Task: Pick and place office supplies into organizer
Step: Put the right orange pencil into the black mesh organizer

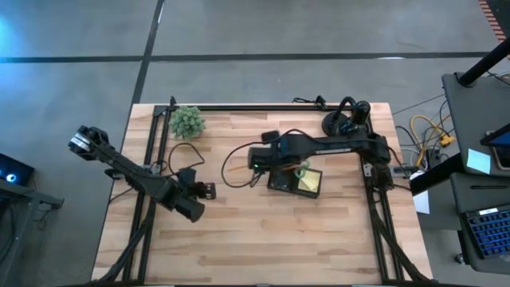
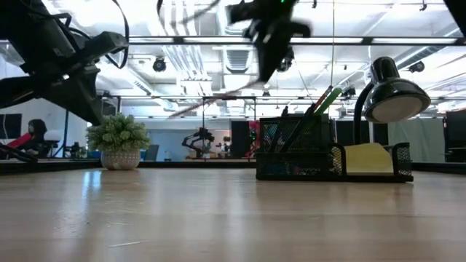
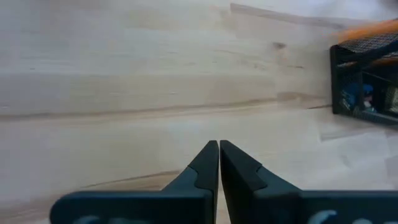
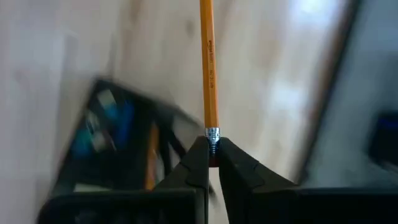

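My right gripper (image 4: 211, 163) hovers high beside the black mesh organizer (image 1: 296, 180) and is shut on an orange pencil (image 4: 209, 68), which sticks out toward the table's left (image 1: 237, 168). The organizer (image 2: 331, 161) stands on the table and holds a yellow sticky-note pad (image 1: 311, 182), green-handled scissors (image 2: 326, 98), dark pens and another orange pencil (image 4: 150, 163). My left gripper (image 3: 219, 163) is shut on nothing, low over bare wood at the table's left (image 1: 205, 191); the organizer (image 3: 365, 81) shows ahead of it. My right gripper pinches the pencil between its two fingers at the eraser end, just behind the metal ferrule (image 4: 212, 134). The pencil runs straight on from the fingers, in line with them. It is lifted clear of the table, its free end slanting down to the left (image 2: 218, 94).
A black desk lamp (image 2: 393, 94) stands right behind the organizer, near the table's far right corner (image 1: 344, 119). A small potted plant (image 1: 187, 121) sits at the far left. A black cable (image 1: 231, 163) loops in the air beside the right gripper. The near half of the table is bare wood.
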